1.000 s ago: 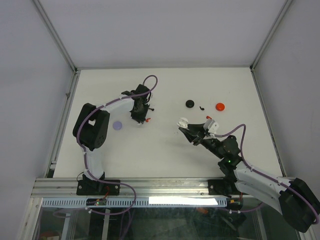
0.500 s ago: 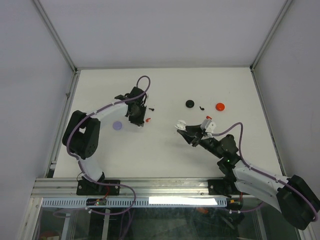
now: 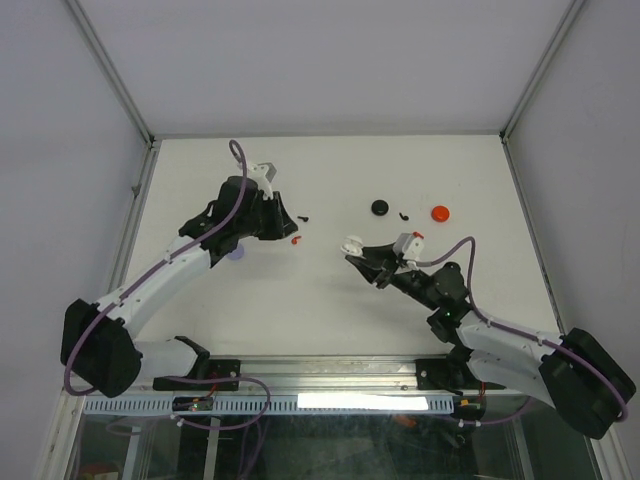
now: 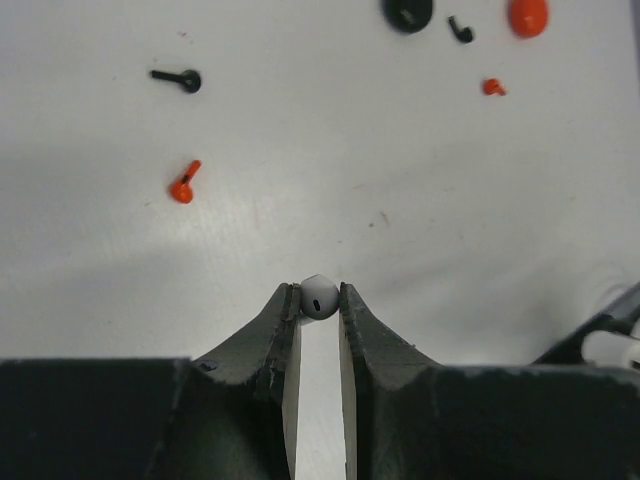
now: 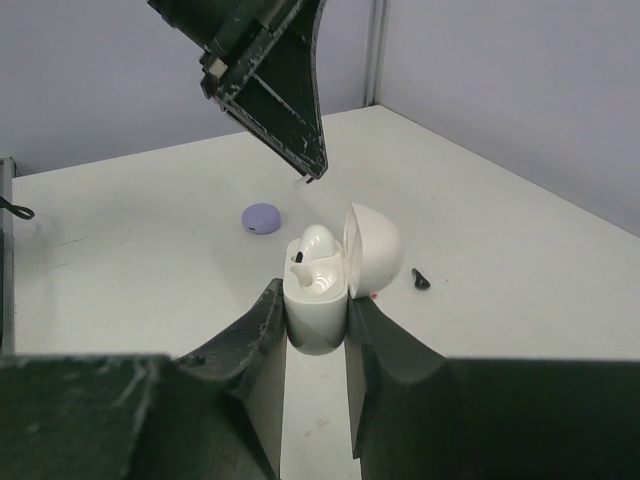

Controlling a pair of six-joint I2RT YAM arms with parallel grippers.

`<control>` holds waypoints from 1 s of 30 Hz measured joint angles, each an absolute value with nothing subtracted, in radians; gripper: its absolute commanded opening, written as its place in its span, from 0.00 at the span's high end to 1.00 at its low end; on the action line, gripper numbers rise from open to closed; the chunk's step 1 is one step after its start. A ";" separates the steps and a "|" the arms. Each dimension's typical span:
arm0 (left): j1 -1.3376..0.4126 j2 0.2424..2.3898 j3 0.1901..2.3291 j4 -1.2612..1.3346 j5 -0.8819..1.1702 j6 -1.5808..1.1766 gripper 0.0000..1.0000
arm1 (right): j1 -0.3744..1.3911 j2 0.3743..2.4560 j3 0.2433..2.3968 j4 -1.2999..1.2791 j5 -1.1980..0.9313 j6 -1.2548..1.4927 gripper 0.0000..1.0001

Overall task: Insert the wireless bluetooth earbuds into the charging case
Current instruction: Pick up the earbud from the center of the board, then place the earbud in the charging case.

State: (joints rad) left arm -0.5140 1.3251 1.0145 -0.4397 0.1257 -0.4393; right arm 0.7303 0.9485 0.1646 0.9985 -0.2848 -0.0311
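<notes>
Over the white tabletop (image 3: 300, 305) we pinch a white earbud (image 4: 319, 296) in our left gripper (image 4: 319, 303) while our right gripper (image 5: 316, 335) clamps the open case (image 5: 372, 245) upright to receive it.

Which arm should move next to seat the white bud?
Left, probably: the left gripper already pinches the white bud, while the right gripper is occupied clamping the open case.

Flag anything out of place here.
Nothing damaged or spilled. A red earbud and a black earbud lie loose on the table, apart from the red case and black case.
</notes>
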 measured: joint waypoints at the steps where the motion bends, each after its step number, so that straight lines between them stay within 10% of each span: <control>1: -0.522 1.288 0.997 -0.413 0.135 -0.458 0.93 | 0.732 0.961 0.170 1.009 -0.286 -0.031 1.00; 30: -0.819 1.010 0.681 0.424 0.239 -0.661 0.93 | 0.773 1.139 0.252 1.197 -0.322 -0.032 1.00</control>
State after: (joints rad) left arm -0.8192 1.0100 0.6811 0.4240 0.2386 -0.6609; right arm 0.7731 1.1393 0.2523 1.1973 -0.3218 -0.0319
